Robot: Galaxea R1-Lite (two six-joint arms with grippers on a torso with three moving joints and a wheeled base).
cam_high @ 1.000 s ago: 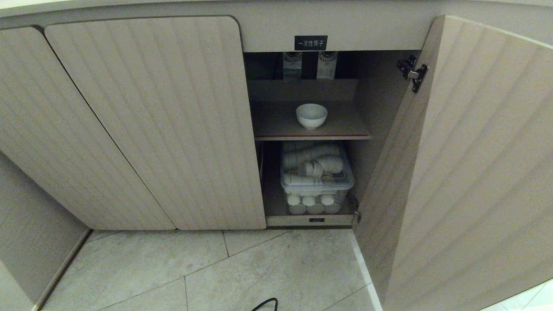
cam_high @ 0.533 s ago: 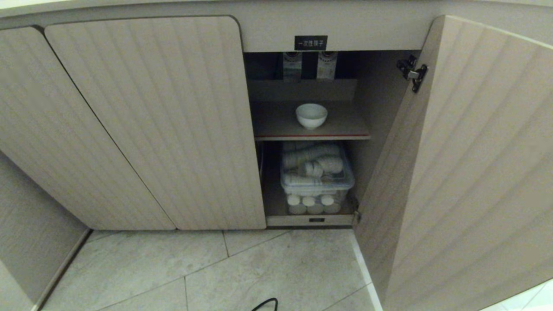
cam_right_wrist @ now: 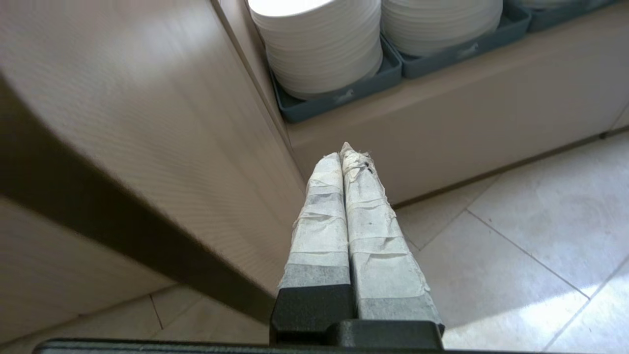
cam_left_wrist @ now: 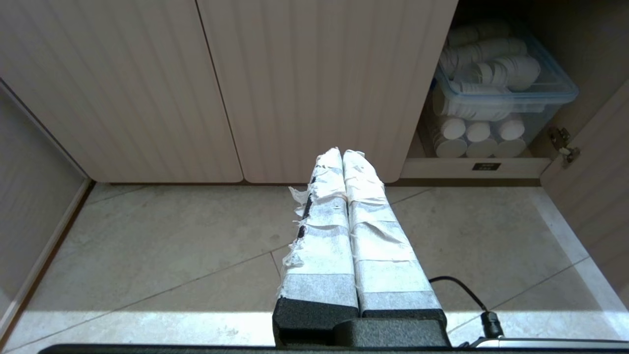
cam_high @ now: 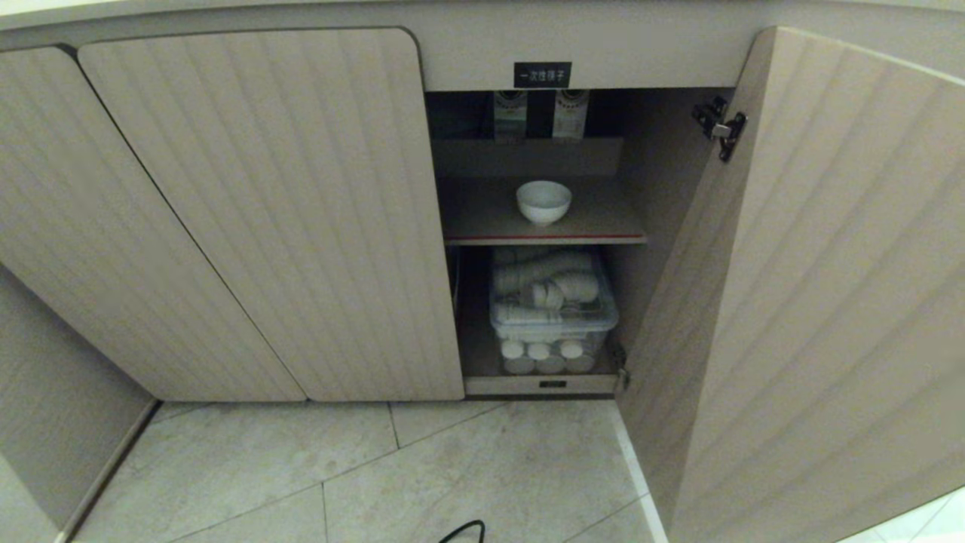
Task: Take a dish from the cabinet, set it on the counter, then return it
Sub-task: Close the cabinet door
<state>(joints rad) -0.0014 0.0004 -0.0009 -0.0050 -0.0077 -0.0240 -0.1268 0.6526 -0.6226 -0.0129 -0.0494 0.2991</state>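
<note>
The dish (cam_high: 543, 201) stood upright, mouth up, on the red-edged shelf (cam_high: 482, 219) inside the cabinet (cam_high: 249, 211), below the black label (cam_high: 542, 75); being round, it had no long axis. The left end effector (cam_left_wrist: 342, 153) was pressed closed and empty before the shut doors. The right end effector (cam_right_wrist: 344, 151), likewise closed and empty, was beside the open door (cam_right_wrist: 137, 128).

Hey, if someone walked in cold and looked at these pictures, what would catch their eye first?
Probably the lone white bowl on the red-edged shelf inside the open cabinet. Below it, a clear plastic box packed with white cups sits on the cabinet floor. The right wrist view adds tall stacks of white plates in blue-grey trays just beyond the open door's outer side.
</note>
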